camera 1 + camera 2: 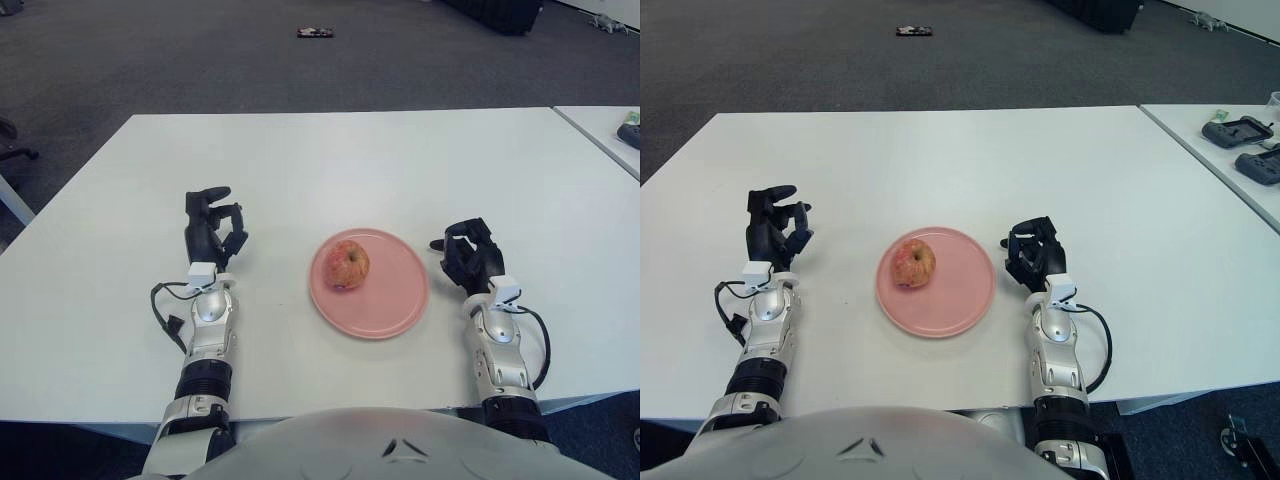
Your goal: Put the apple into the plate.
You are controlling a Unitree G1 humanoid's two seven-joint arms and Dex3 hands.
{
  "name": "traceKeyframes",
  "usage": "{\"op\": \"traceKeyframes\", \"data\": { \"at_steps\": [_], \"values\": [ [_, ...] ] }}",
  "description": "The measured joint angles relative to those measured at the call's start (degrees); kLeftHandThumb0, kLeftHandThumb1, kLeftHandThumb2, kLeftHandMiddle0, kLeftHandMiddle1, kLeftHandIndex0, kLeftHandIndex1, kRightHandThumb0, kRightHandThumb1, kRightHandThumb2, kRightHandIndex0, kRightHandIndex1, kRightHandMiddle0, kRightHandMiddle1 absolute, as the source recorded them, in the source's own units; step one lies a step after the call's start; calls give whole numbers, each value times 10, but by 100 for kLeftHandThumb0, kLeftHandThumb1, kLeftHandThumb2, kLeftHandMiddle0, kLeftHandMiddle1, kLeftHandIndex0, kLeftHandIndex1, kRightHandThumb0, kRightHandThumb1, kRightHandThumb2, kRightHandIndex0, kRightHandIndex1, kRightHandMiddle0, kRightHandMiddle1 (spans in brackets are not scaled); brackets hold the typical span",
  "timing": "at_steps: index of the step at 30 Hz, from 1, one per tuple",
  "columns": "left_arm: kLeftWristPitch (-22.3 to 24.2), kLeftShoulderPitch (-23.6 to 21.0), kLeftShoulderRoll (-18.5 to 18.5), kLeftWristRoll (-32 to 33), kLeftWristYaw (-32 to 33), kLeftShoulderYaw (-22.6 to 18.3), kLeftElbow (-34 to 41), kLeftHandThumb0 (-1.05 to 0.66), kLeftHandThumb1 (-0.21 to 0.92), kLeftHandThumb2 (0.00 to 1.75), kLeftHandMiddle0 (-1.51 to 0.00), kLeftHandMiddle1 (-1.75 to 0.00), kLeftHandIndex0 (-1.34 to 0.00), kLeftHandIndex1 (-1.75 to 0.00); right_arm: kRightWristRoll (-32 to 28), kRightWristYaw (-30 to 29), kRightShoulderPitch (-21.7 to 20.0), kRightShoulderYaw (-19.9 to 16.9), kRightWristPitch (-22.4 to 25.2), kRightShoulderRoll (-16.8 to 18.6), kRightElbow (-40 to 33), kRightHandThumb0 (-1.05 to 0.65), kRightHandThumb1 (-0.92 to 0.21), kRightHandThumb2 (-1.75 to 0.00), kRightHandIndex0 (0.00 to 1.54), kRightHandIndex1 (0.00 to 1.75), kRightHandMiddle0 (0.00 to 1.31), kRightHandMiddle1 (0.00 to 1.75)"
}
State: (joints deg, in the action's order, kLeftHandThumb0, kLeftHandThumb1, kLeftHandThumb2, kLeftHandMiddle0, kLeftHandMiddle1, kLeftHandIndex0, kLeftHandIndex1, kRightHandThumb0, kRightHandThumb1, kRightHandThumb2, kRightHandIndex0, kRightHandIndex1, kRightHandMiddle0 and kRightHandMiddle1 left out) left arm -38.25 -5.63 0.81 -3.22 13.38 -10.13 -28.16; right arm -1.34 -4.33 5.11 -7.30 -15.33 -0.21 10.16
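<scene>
A red-yellow apple (348,265) sits on the left half of a round pink plate (395,295) on the white table (330,160). My left hand (213,233) shows to the left of the plate, apart from it, with its fingers loosely curled and holding nothing. My right hand (470,255) shows just to the right of the plate's rim, with its fingers curled and holding nothing. Neither hand touches the apple.
A second white table (1240,170) stands at the right, with dark controllers (1238,131) on it. A small dark object (315,33) lies on the grey carpet far behind the table.
</scene>
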Motion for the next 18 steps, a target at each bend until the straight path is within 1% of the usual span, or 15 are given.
{"op": "traceKeyframes", "data": {
  "at_steps": [7, 11, 18],
  "values": [
    [-20, -8, 9, -13, -7, 12, -49, -38, 73, 80, -68, -175, -31, -175, 0, 0, -1, 0, 0, 0, 1, -36, -77, -74, 49, 123, 28, 175],
    [-31, -20, 15, -16, -10, 16, -71, -38, 72, 81, -74, -175, -32, -175, 0, 0, -1, 0, 0, 0, 2, -36, -77, -74, 49, 123, 28, 175],
    [-35, -38, 26, -23, -13, 29, -102, -39, 68, 86, -84, -175, -35, -175, 0, 0, -2, 0, 0, 0, 3, -36, -78, -72, 48, 122, 27, 175]
  ]
}}
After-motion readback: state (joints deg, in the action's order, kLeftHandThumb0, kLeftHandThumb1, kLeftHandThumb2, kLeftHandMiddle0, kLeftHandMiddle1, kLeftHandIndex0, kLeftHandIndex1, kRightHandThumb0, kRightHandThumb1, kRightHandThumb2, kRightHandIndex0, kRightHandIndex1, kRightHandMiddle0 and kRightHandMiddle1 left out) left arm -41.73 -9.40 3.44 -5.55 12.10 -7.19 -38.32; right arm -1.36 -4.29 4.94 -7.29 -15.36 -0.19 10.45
